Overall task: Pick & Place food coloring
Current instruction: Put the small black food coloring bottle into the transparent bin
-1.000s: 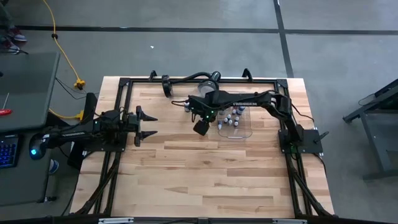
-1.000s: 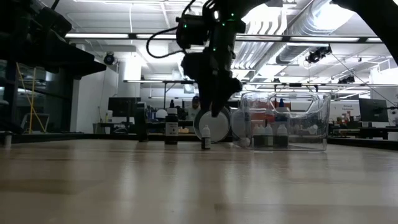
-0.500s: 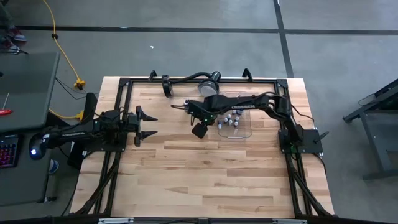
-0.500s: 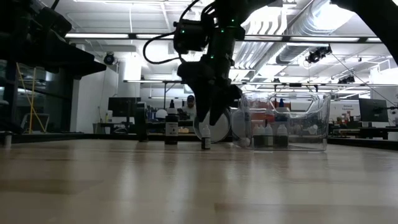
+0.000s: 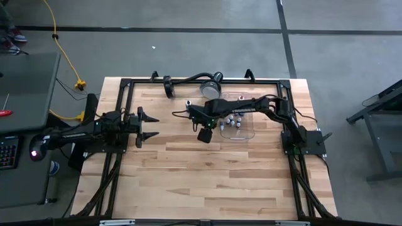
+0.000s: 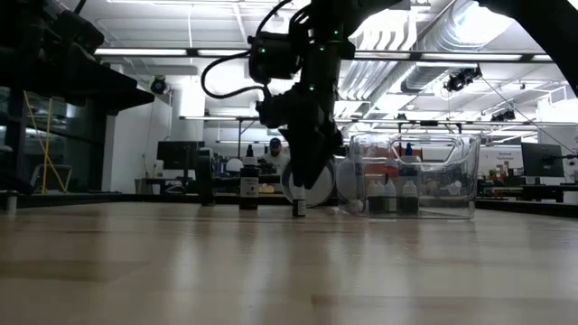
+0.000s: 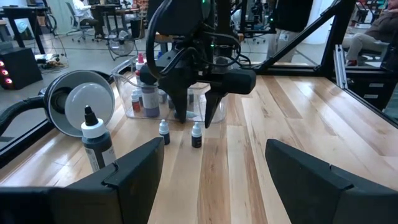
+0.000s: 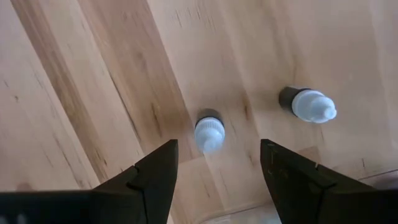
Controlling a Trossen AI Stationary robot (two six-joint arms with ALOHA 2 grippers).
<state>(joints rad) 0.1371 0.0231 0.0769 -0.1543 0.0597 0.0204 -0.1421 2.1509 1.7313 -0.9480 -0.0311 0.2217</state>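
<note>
Just above the middle of the high view, the right gripper (image 5: 205,128) hangs over two small white-capped food coloring bottles standing on the wooden table (image 5: 207,182). No label or writing can be read on any bottle. Its jaws are spread wide with nothing between them; in the right wrist view one bottle (image 8: 209,129) sits in the gap between the fingers (image 8: 155,171), untouched, and a second bottle (image 8: 306,104) stands just beside it. Right of the gripper, the clear tray (image 6: 461,185) holds several more bottles (image 6: 408,195) upright. A larger dark dropper bottle (image 7: 96,142) stands near the round lamp head (image 7: 81,98). At centre left, the left gripper (image 5: 146,126) waits, jaws wide and empty.
</note>
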